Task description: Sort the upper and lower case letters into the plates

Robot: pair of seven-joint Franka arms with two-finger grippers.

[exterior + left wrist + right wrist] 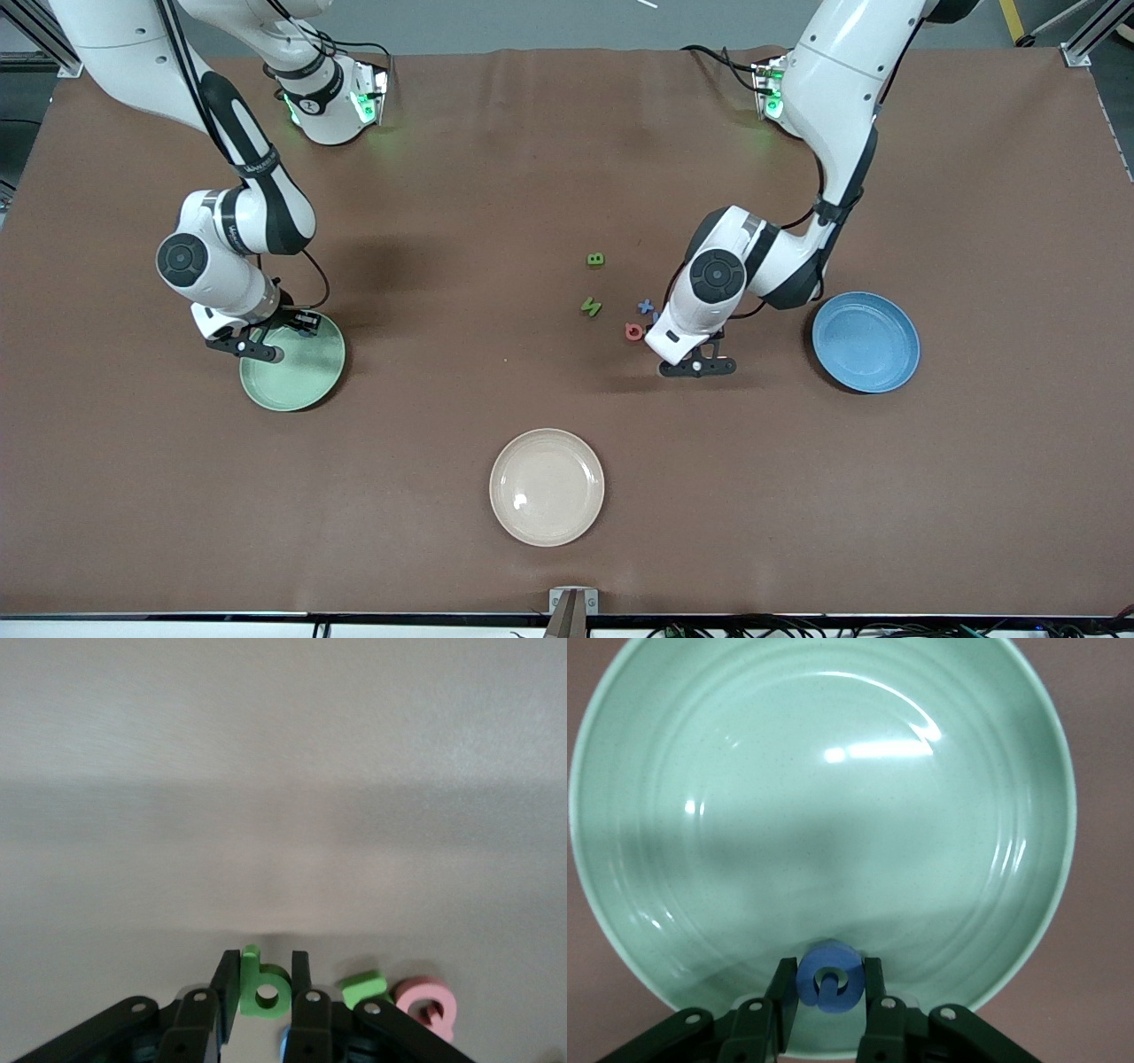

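A green letter [264, 990] is pinched by the left gripper [266, 979] on the table. A blue letter [828, 978] is held by the right gripper [828, 985] over the green plate [673, 859].

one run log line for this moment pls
left gripper: shut on green letter b, at table | right gripper: shut on blue letter, over mint green plate | blue plate: empty

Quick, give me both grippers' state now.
Left gripper: shut on a green letter, down at the table.
Right gripper: shut on a blue letter, over the green plate.
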